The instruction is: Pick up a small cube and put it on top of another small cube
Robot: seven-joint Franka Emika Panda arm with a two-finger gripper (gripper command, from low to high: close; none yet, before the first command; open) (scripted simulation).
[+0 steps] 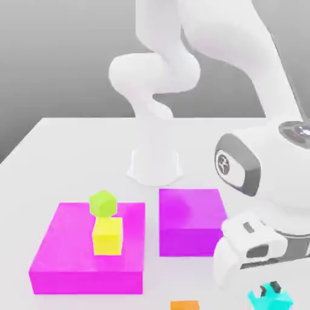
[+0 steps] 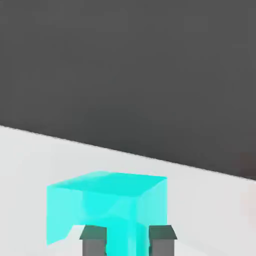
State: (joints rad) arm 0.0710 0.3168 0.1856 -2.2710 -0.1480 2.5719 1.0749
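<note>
Sitting right at the hand (image 2: 128, 241), the cyan cube (image 2: 107, 202) is clamped or loose: I can't tell.

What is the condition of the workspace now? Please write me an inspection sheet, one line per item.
Surface: pale, flat
Job's things: cyan cube at the end effector; yellow cube on the magenta block, nothing on its top
Clutter: lime cube behind the yellow one; purple block; orange cube, partly out of picture
Grippers: one end effector, at the cyan cube
Cables: nothing seen
Surroundings: plain grey background
</note>
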